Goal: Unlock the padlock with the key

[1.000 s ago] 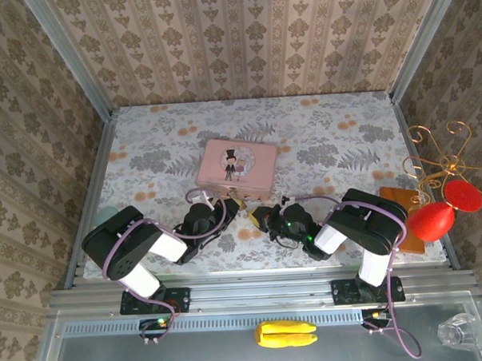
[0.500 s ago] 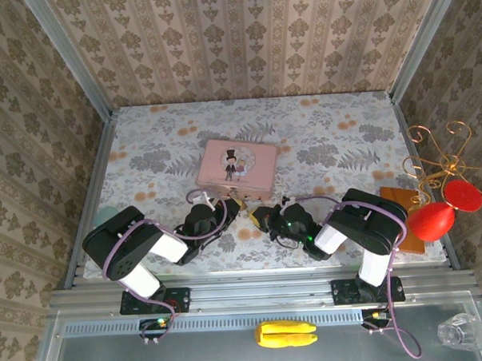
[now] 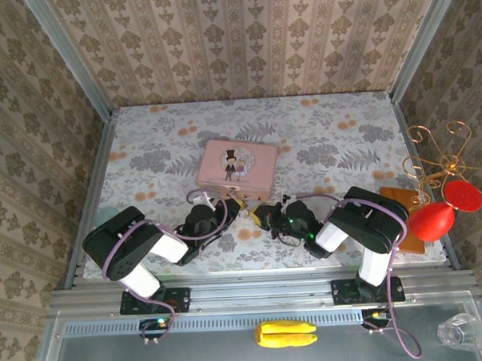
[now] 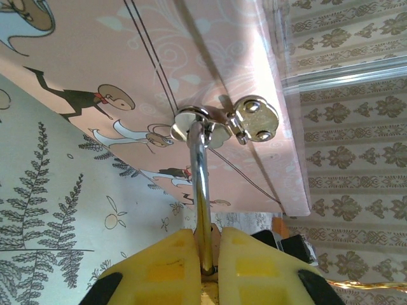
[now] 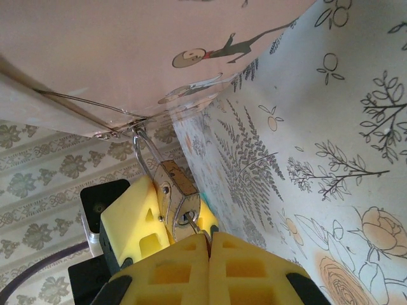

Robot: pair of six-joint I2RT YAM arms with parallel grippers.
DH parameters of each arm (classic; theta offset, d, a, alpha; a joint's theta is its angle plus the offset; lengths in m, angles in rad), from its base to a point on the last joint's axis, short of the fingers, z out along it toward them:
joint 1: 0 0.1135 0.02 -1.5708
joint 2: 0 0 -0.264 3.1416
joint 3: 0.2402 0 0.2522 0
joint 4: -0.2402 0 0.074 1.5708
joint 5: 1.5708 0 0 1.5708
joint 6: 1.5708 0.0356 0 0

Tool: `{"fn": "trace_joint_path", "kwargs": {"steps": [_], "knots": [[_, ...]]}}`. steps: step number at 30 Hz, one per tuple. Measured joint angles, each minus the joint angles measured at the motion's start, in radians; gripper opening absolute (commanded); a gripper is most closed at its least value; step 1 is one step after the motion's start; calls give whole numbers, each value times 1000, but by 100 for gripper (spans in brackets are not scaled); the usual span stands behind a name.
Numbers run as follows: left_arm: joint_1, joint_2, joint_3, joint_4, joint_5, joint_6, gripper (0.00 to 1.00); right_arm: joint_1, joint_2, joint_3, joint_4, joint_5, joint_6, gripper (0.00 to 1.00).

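Surface, top view: lay under a flower-and-leaf print (image 3: 335,144), walled in patterned paper; carried a pink tin (image 3: 238,161) near its middle.
Claws, top view: met nose to nose just before the tin's near edge, left claw (image 3: 228,205) and right claw (image 3: 259,215), with the padlock (image 3: 244,206) between them, too small there to read.
Off to the side, top view: red ornament (image 3: 431,218), gold wire stand (image 3: 436,160) and wooden block (image 3: 398,209) at the right edge, well apart from the work.
Left claw, left wrist view: clenched (image 4: 206,254) on the padlock's body, the silvery shackle (image 4: 202,184) threaded up through the loop beside the tin's hasp (image 4: 254,119).
Right claw, right wrist view: clenched (image 5: 208,244) on the key (image 5: 191,221), a mere sliver at the pad tips, seemingly seated in the base of the brass body (image 5: 178,194).
Padlock's place, right wrist view: hung tilted from the tin's front, off the surface, flanked by the left claw's yellow pad.
Handling: judged light, rigid and smooth, apt to swivel on the loop; best pinned by the shackle or body flanks, with the key pinched at its flat head.
In the way: tin wall close above and both claws' pads crowding; probably little room for a wrist roll; thin key liable to slip or bend.
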Motion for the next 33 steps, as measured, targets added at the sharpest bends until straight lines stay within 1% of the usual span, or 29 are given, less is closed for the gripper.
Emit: {"fn": "trace_joint_path", "kwargs": {"steps": [6, 22, 28, 29, 33], "knots": [[-5, 0, 5, 18, -3, 0, 0, 0, 0, 30, -6, -1, -1, 0], [-15, 0, 12, 10, -4, 0, 0, -21, 2, 16, 11, -31, -21, 0], [-34, 0, 43, -38, -58, 11, 0, -44, 2, 35, -16, -58, -61, 0], [-37, 0, 48, -50, -63, 13, 0, -49, 2, 37, -23, -65, -65, 2], [-45, -31, 55, -118, -85, 24, 0, -65, 15, 46, -30, -115, -87, 16]]}}
